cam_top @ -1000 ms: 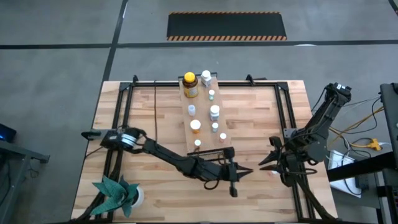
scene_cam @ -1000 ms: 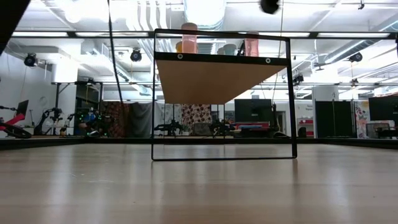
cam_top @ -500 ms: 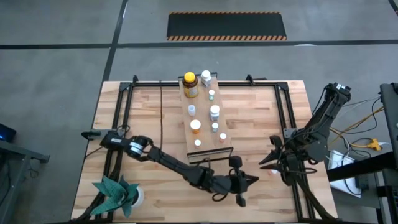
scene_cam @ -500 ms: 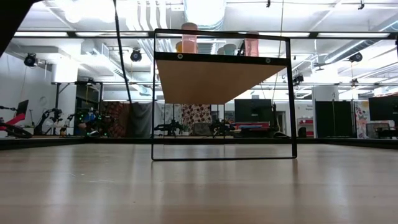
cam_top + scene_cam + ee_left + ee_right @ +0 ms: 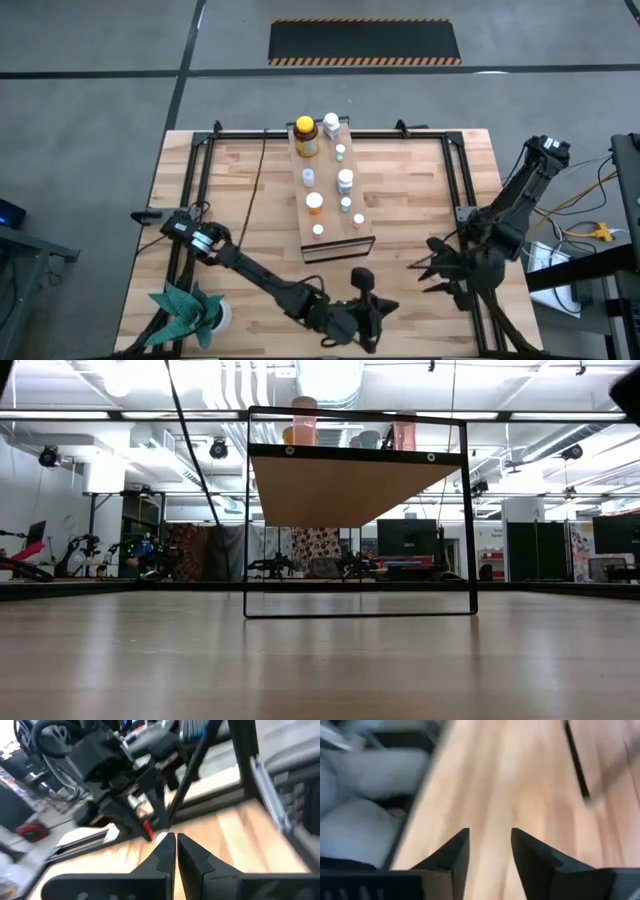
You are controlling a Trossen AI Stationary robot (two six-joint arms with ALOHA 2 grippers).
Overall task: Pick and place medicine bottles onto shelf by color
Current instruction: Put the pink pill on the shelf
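Observation:
The light-wood shelf (image 5: 330, 190) stands mid-table on a black wire frame (image 5: 357, 510). Several medicine bottles stand upright on it: an amber one with a yellow cap (image 5: 306, 138), white ones (image 5: 345, 180), a white-capped orange one (image 5: 314, 203) and a white-capped pinkish one (image 5: 358, 220). My left gripper (image 5: 388, 308) is shut and empty, raised near the table's near edge, in front of the shelf; its own view shows the tips together (image 5: 176, 845). My right gripper (image 5: 418, 275) is open and empty at the near right, fingers pointing left (image 5: 490, 845).
A green paper plant (image 5: 185, 310) lies at the near left corner. Black frame rails (image 5: 200, 190) run along the table's left and right sides. The right arm's base and cables (image 5: 560, 230) stand off the right edge. Bare wood lies left and right of the shelf.
My left gripper has swung away from the shelf's near end toward the table's near edge, staying shut. My right gripper has moved down and a little toward the table's near edge. The bottles and the shelf have kept still.

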